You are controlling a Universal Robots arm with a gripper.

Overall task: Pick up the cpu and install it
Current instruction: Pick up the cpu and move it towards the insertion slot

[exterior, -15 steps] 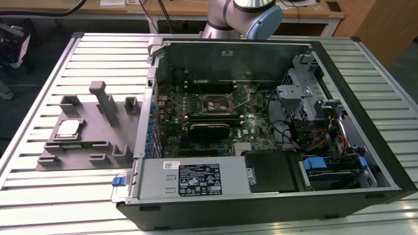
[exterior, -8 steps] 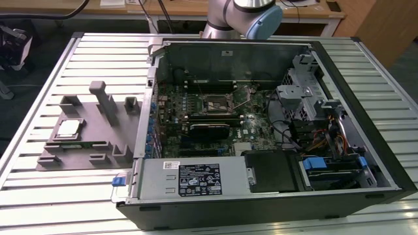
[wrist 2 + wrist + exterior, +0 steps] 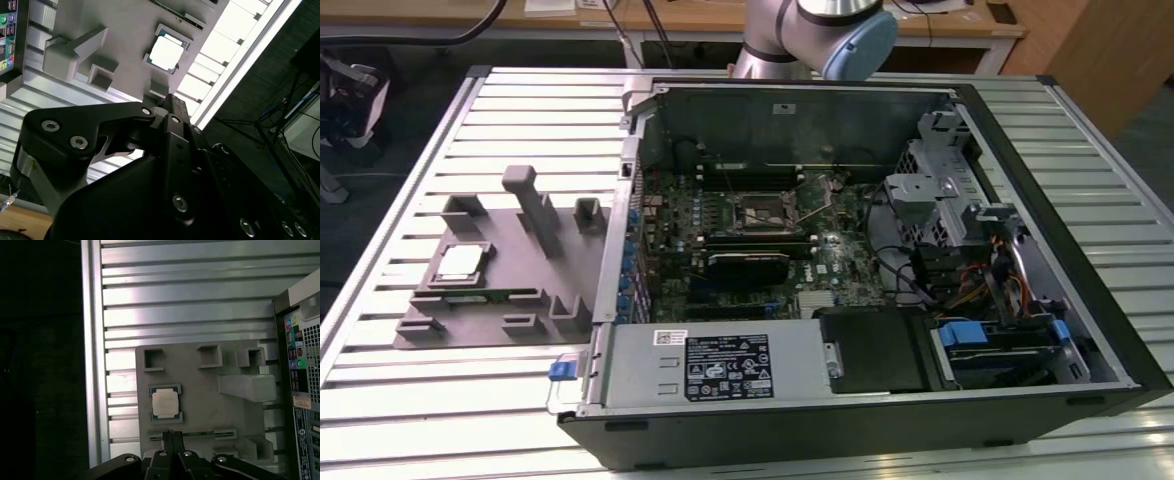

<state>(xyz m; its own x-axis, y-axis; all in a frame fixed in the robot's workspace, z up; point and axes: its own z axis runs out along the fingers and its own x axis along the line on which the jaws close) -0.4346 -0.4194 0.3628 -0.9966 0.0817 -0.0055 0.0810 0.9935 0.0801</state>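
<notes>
Silvery-gray flat square cpu [image 3: 165, 402] sat in pocket of grey moulded fixture [image 3: 210, 405], keeping it located; we saw black gripper [image 3: 170, 433] over fixture, pressed together, empty.

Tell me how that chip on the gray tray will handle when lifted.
The chip looks thin and rigid: probably light, unlikely to flop or roll. Its shiny top may be slippery. Raised corners of the gray tray likely block sideways pushes.
</notes>
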